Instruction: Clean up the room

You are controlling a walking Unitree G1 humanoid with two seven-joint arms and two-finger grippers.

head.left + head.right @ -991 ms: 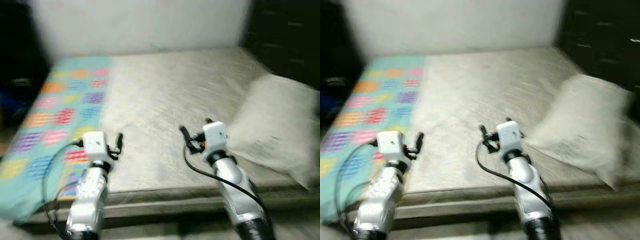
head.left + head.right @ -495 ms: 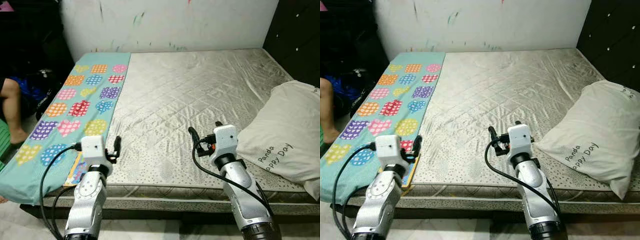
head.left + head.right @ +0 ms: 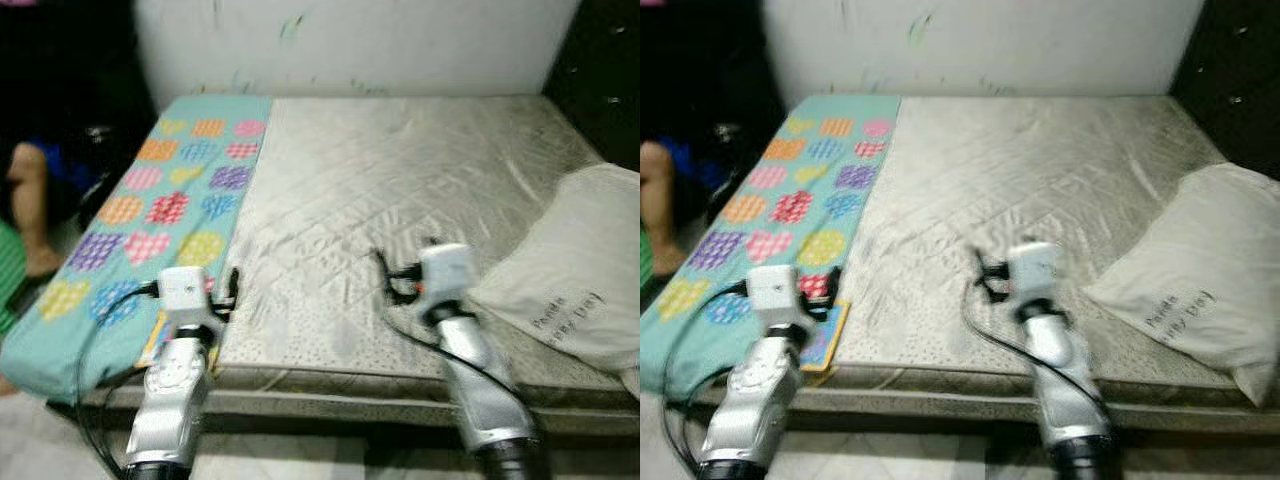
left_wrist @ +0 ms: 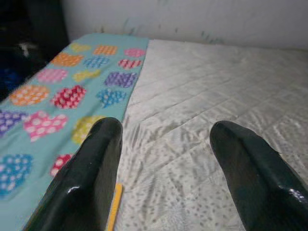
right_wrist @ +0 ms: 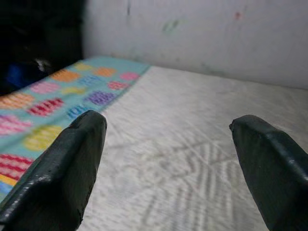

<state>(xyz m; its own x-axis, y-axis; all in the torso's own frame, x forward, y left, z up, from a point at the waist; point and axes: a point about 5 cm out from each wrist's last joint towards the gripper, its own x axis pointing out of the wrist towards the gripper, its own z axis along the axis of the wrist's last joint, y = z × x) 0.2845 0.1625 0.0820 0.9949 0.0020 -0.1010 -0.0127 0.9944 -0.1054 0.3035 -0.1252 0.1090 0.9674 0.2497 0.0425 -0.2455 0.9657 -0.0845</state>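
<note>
Bare quilted mattress [image 3: 400, 190], heart-patterned teal blanket [image 3: 150, 220] along its left edge, white pillow [image 3: 1200, 290] on its right side, left gripper [image 4: 163, 144] and right gripper [image 5: 168, 139] over its near edge, fingers spread, empty.

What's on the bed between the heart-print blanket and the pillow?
Only bare quilted mattress lies between the heart-print blanket and the pillow. Nothing rests on that stretch; both eye views show it.

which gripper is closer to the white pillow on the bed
Right. The right gripper hangs over the mattress just beside the pillow; the left gripper is across the bed by the heart-patterned blanket.
</note>
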